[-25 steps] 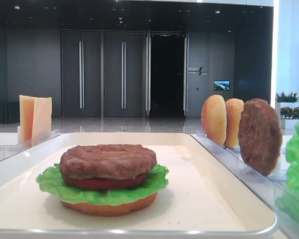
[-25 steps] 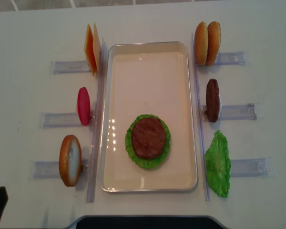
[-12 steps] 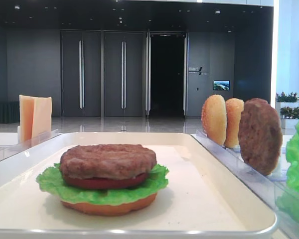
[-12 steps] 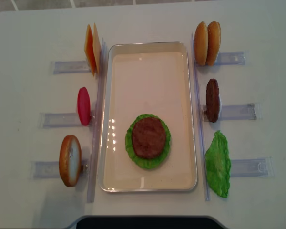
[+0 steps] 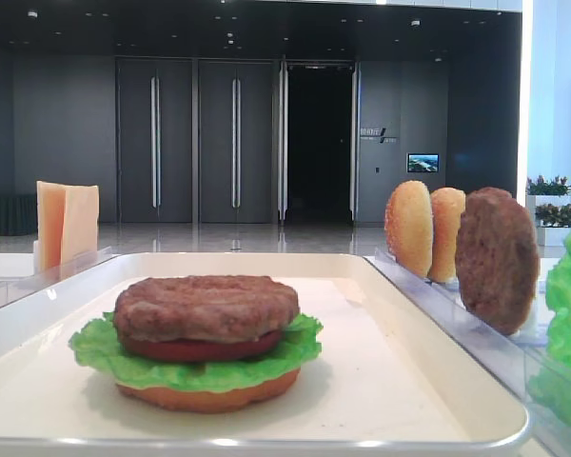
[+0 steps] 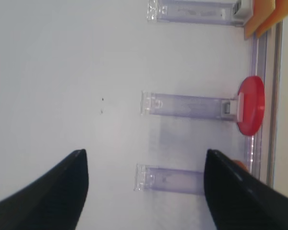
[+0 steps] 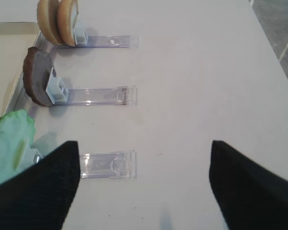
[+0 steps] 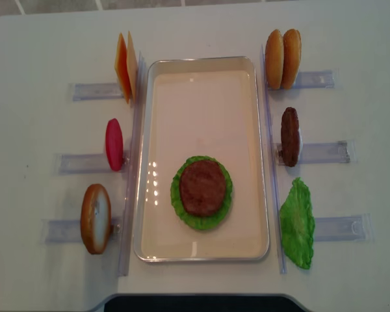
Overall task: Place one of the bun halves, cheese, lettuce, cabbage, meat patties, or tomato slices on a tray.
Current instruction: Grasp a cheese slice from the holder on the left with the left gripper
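Your left end effector (image 6: 144,191) hangs spread wide over the white table (image 6: 62,72); the flat round red tomato slice (image 6: 251,105) stands upright at frame right, above its right finger.

White table (image 8: 45,39), cream tray (image 8: 201,64) at centre, clear racks (image 8: 325,153) either side

Even overhead light; glare spots on tray (image 8: 149,175); wrist views soft.
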`<action>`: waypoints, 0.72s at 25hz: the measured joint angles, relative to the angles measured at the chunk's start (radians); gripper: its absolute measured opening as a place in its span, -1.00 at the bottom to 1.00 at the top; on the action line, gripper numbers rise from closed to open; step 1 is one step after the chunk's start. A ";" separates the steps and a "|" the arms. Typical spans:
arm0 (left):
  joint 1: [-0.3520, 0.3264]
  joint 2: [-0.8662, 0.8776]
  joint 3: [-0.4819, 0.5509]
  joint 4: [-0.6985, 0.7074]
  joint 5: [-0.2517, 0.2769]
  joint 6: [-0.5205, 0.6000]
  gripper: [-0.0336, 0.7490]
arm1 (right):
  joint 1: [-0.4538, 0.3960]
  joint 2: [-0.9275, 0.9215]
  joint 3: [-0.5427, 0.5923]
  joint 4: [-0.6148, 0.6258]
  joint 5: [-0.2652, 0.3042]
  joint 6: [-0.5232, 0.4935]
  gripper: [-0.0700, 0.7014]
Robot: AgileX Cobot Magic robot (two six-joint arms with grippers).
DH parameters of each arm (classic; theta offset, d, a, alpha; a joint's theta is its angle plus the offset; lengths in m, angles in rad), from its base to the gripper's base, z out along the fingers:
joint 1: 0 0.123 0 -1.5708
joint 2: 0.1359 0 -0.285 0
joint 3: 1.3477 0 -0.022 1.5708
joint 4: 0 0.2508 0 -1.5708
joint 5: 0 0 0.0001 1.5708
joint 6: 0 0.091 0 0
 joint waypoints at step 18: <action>0.000 0.680 -0.577 0.007 0.004 -0.038 0.54 | 0.000 0.000 0.000 0.000 0.000 0.000 0.62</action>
